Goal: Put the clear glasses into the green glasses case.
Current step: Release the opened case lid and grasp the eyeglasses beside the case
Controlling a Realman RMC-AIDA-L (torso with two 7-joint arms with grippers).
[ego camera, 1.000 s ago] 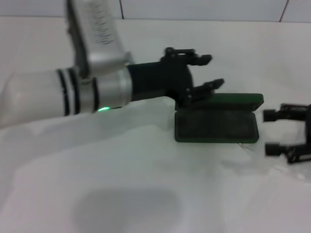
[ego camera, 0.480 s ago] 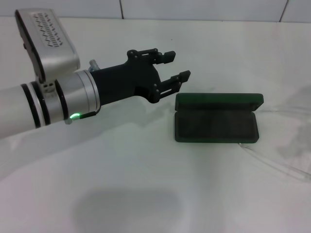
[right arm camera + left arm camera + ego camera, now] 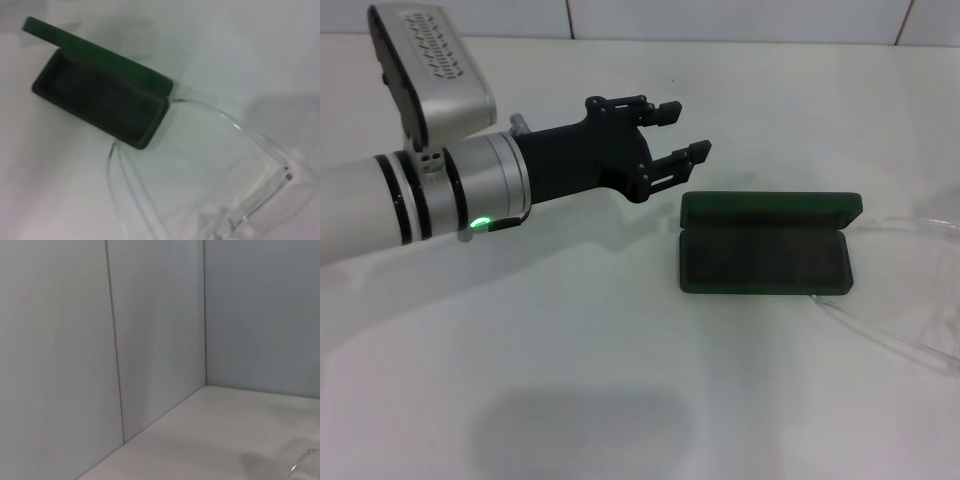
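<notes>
At about three o'clock from the case, the clear glasses lie on the white table, unfolded, their thin arms reaching back toward the case so that one arm tip ends just beside its near right corner. They are see-through all over, frame and lenses alike, and show mostly as faint bright edges against the white; in the right wrist view both arms curve out from near the case end to the front piece.

The green case sits at centre right, opened with its lid standing up along its twelve o'clock side and its dark lined tray facing up with nothing in it. Lying open like this, it seems ready to receive the glasses, which are not yet in it.

At ten o'clock from the case hovers the left gripper, above the table, fingers spread apart and holding nothing; it looks clear of both items, probably out of the way. The right gripper is not visible in any view, though its wrist camera looks down on glasses and case together, so it is likely the arm placed to pick them up.
</notes>
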